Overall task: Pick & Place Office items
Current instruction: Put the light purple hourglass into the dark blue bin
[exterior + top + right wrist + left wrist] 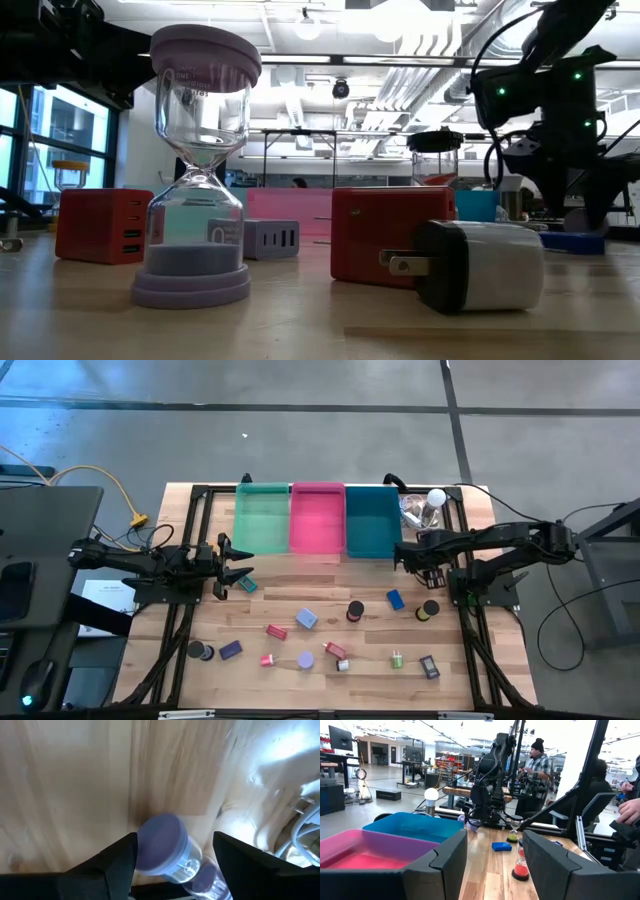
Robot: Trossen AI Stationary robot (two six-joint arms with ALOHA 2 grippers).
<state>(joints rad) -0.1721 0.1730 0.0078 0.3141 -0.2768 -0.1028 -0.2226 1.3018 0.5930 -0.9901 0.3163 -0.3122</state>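
Several small office items lie scattered on the wooden table: a blue block [395,599], a lavender block [307,619], a red block [277,631] and hourglass timers. One lavender hourglass [195,170] stands upright near the low camera. My right gripper [420,560] is open just in front of the teal bin [371,522], pointing down. A lavender-capped hourglass [165,847] lies between its fingers. My left gripper [235,573] is open and level at the table's left, beside a teal block [247,584]. My right gripper comes from above, with its fingers on either side of the hourglass's lavender cap [160,840]. The cap lies close against one finger [122,857], and a gap shows at the other finger [235,855]. I cannot tell whether it touches the hourglass.
Green [262,520], pink [317,520] and teal bins stand side by side along the far edge. A white bulb with clear plastic [430,502] sits right of the teal bin. Red chargers [390,235] and a white plug [480,265] lie near the front. People stand beyond the table.
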